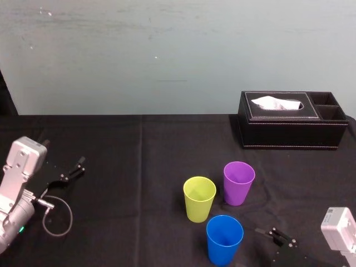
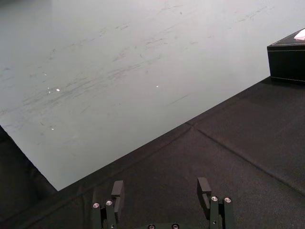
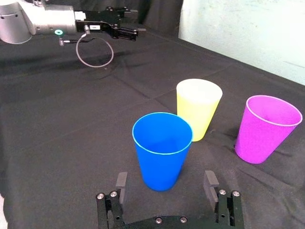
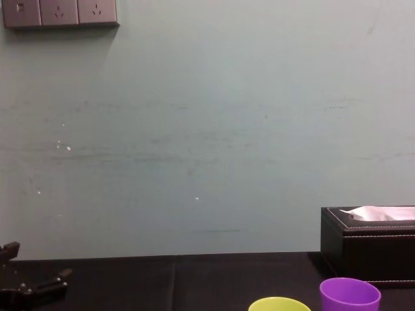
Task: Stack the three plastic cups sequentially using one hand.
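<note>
Here, at the left edge of the head view, the light grey left arm (image 1: 19,178) lies low over the black tablecloth (image 1: 139,161). The left gripper (image 1: 75,168) at its end points toward the upper right, well apart from the cups. Its wrist view shows its two fingers (image 2: 117,191) spread wide with nothing between them. A thin cable loop (image 1: 71,216) curls on the cloth in the lower left, just below that gripper. Right of centre, the three cups stand upright and open-mouthed in a tight cluster, none inside another. The yellow-green cup (image 1: 199,198) is the leftmost. The blue cup (image 1: 225,239) is just below and to its right, near the bottom edge of the frame. The purple cup (image 1: 238,183) is the highest and rightmost of the three, just beside the yellow-green one. In the lower right corner the right gripper (image 1: 276,236) reaches in toward the left, close to the blue cup but apart from it. Its wrist view shows its fingers (image 3: 210,179) parted and empty, with the blue cup standing just ahead of the gap, the yellow-green cup behind it and the purple cup off to one side. In the upper right of the head view a black tissue box (image 1: 289,133) sits at the far edge of the cloth, against the pale wall (image 1: 167,55), with a white tissue (image 1: 275,103) poking from its top.
</note>
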